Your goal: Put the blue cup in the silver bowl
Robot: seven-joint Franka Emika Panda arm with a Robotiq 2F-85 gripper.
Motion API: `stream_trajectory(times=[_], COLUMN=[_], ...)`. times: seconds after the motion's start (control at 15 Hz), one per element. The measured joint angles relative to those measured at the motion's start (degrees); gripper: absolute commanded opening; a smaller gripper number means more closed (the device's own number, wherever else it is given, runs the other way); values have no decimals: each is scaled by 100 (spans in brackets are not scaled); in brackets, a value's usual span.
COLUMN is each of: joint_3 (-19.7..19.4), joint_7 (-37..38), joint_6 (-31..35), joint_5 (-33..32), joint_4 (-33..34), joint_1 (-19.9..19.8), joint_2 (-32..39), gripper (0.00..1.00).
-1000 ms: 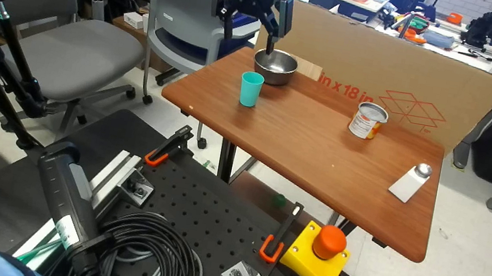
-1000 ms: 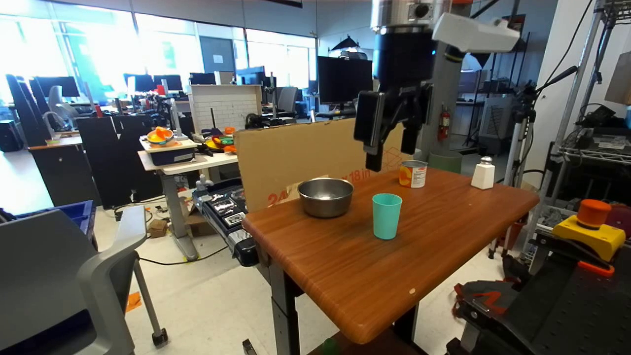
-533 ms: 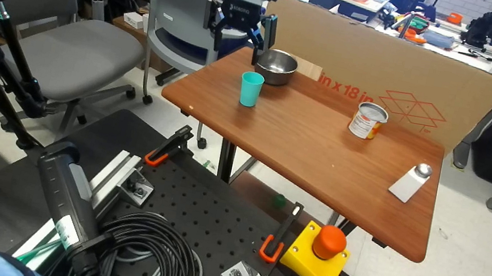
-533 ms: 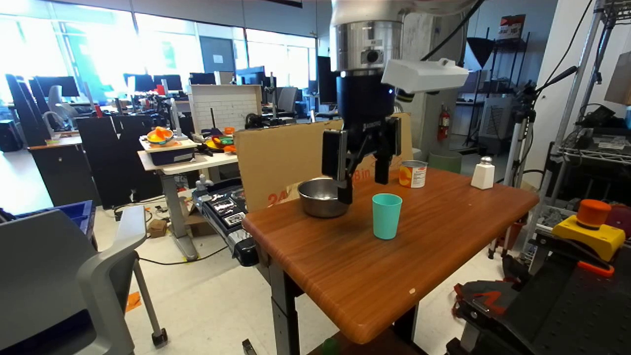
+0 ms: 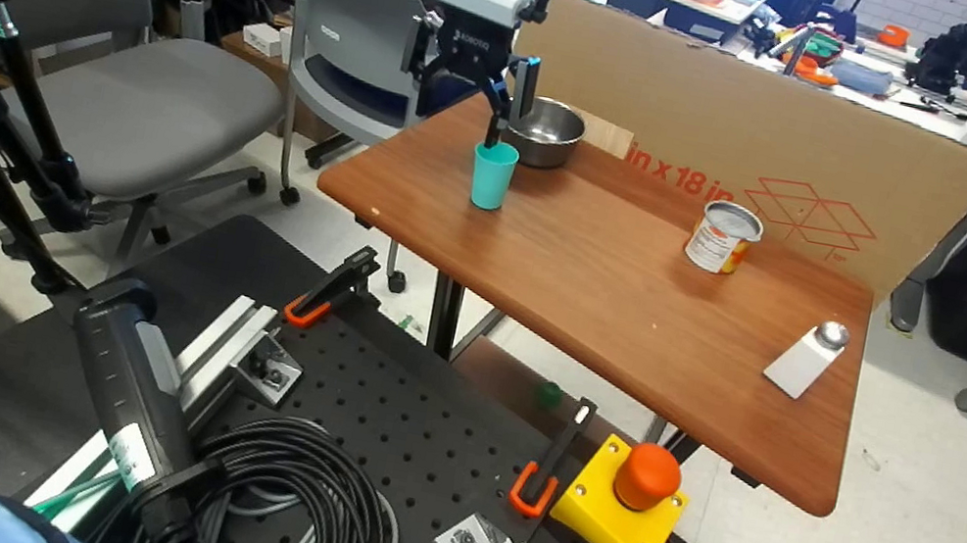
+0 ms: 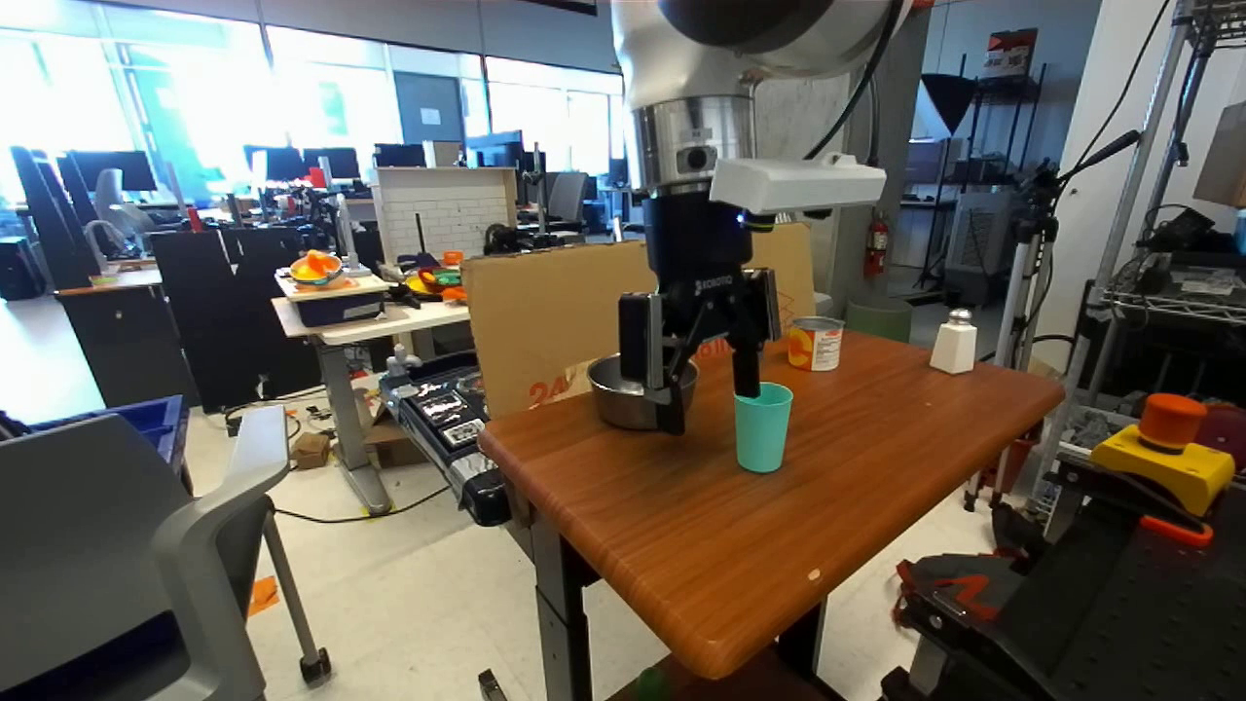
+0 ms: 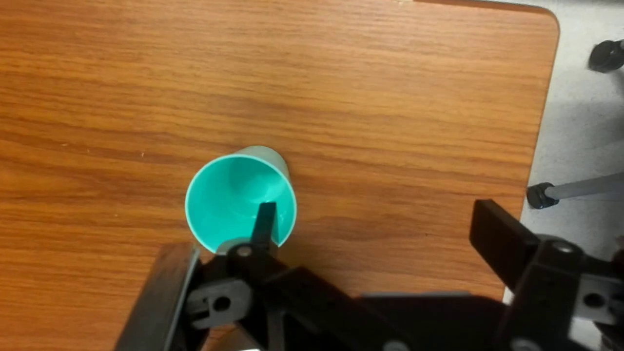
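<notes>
The blue cup [image 5: 491, 183] stands upright on the wooden table beside the silver bowl; it also shows in an exterior view [image 6: 762, 436] and in the wrist view [image 7: 212, 209]. The silver bowl [image 5: 546, 151] sits near the cardboard and is partly hidden by a finger in an exterior view [image 6: 618, 401]. My gripper [image 5: 458, 120] is open and points down, also seen in an exterior view [image 6: 710, 404] and the wrist view [image 7: 374, 209]. One fingertip overlaps the cup's mouth; I cannot tell whether it is inside or just above. The other finger is off to the side, over the table.
A can [image 5: 721, 239] and a white bottle with a metal top [image 5: 806, 358] stand farther along the table [image 5: 601, 282]. An upright cardboard sheet [image 5: 718, 124] borders the table's far side. A grey chair [image 5: 355, 40] stands by the table's end.
My gripper has come down and moved across toward the cup; one fingertip is now at the cup's mouth. It stays open. The cup and bowl have not moved.
</notes>
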Motion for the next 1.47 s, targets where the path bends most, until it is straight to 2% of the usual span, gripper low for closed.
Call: stream_trajectory(times=[0.2, 0.27, 0.33, 0.87, 1.0, 1.47], joint_3=[-59, -77, -95, -177, -183, -216], joint_7=[4, 4, 9, 84, 97, 161], joint_6=[-149, -222, -281, -625, -653, -658], joint_5=[32, 46, 57, 99, 121, 315], joint_4=[167, 220, 269, 532, 539, 522], joint_1=[40, 55, 74, 136, 136, 134], joint_2=[149, 196, 242, 472, 469, 193], gripper=[100, 75, 74, 12, 0, 1])
